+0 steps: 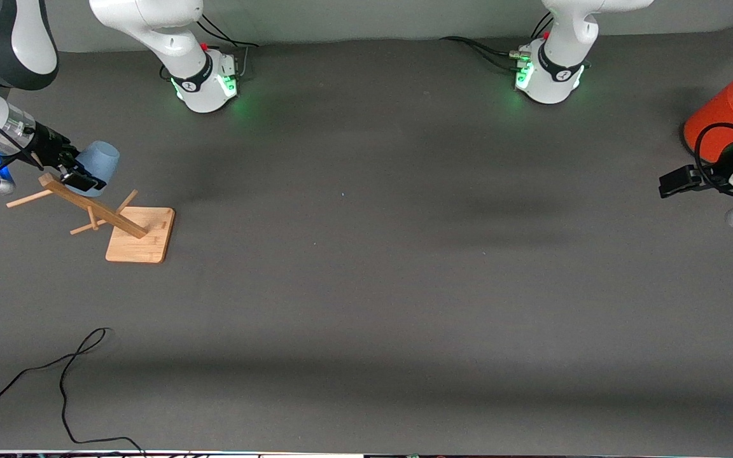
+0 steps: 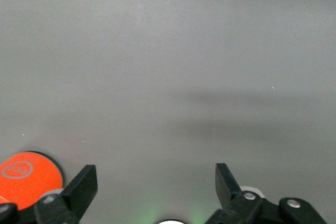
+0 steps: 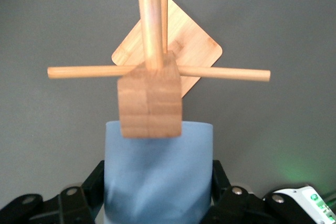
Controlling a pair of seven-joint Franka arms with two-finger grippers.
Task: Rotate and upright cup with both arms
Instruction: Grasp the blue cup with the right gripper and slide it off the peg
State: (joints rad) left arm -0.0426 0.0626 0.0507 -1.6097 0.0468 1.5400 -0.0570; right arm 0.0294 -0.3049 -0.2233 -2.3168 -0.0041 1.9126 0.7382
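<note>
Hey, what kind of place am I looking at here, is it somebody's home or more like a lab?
Most likely a robotics lab bench, not a home. Two arms are bolted along a bare grey table; the right gripper is shut on a blue cup at a wooden peg rack, while the left gripper waits open beside an orange cylinder.

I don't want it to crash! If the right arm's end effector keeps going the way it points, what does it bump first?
Probably the wooden peg rack. The right end effector grips the cup, which points straight at its post.

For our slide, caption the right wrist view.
Right gripper shut on light-blue plastic cup at the wooden peg rack.
</note>
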